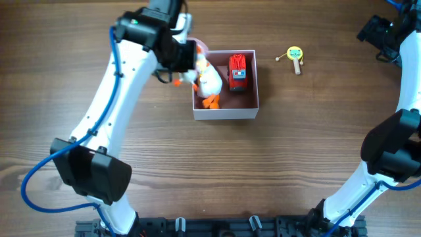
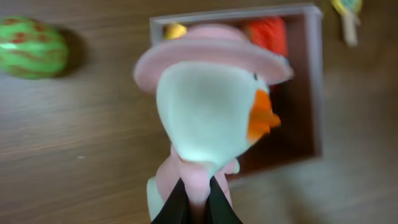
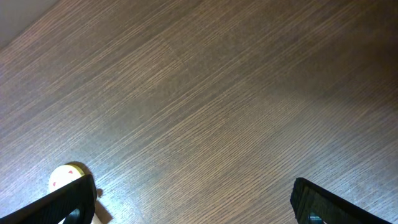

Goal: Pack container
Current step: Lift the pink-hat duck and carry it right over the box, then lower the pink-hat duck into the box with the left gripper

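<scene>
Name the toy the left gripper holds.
The white duck with the pink hat, pinched by the left gripper. The red toy lies in the container; the green ball and yellow toy lie untouched.

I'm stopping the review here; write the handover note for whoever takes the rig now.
Left gripper: jaws shut on the duck toy, held over the left side of the container.
Right gripper: jaws open, empty, above the table.
Done: red toy in the container.
Left: release the duck inside, then probably pack the yellow toy and green ball lying on the table.
</scene>
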